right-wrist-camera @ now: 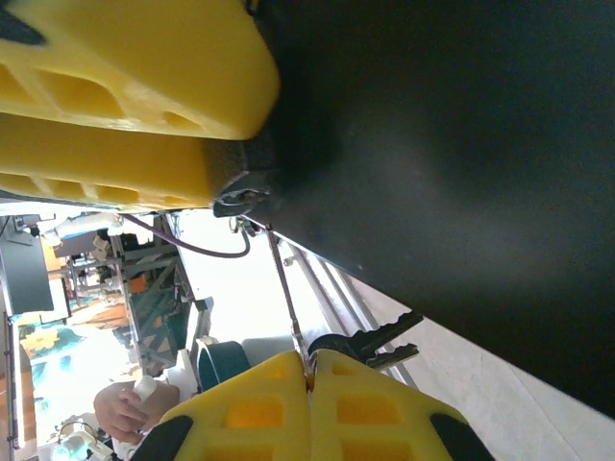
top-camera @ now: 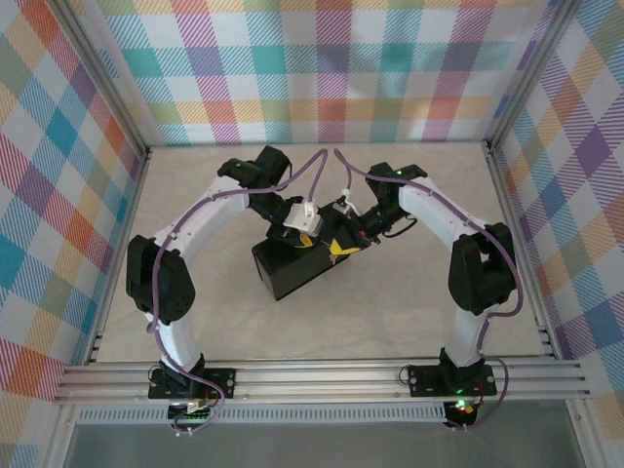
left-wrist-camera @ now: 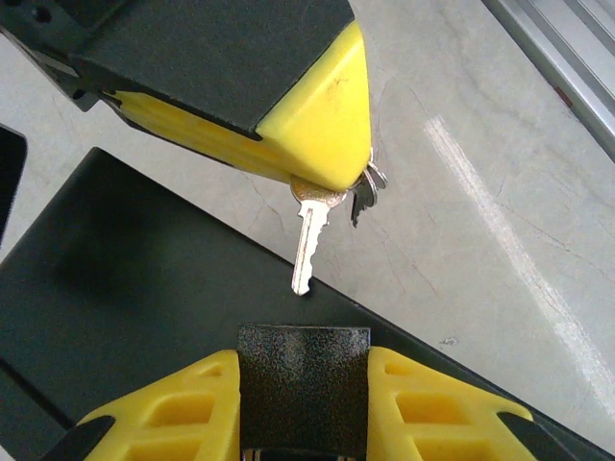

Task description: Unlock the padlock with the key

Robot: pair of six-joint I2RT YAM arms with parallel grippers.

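Note:
The padlock (left-wrist-camera: 304, 384) is a black, rough-textured block, and my left gripper (left-wrist-camera: 304, 376) is shut on it between its yellow fingers (left-wrist-camera: 183, 403). My right gripper (right-wrist-camera: 309, 370) is shut on the head of the small silvery key (left-wrist-camera: 307, 240). The key's blade points at the padlock, its tip a short way from the body. In the right wrist view the key (right-wrist-camera: 286, 288) shows edge-on, reaching toward the padlock's metal end (right-wrist-camera: 240, 200). Spare keys (right-wrist-camera: 384, 341) hang beside it. From above, the left gripper (top-camera: 303, 228) and the right gripper (top-camera: 341, 245) meet over a black box (top-camera: 292, 268).
The black box (left-wrist-camera: 115, 288) lies under both grippers on the pale table (top-camera: 390, 322). An aluminium frame rail (top-camera: 322, 378) runs along the near edge, and checked walls close the other sides. People and equipment show beyond the rail in the right wrist view.

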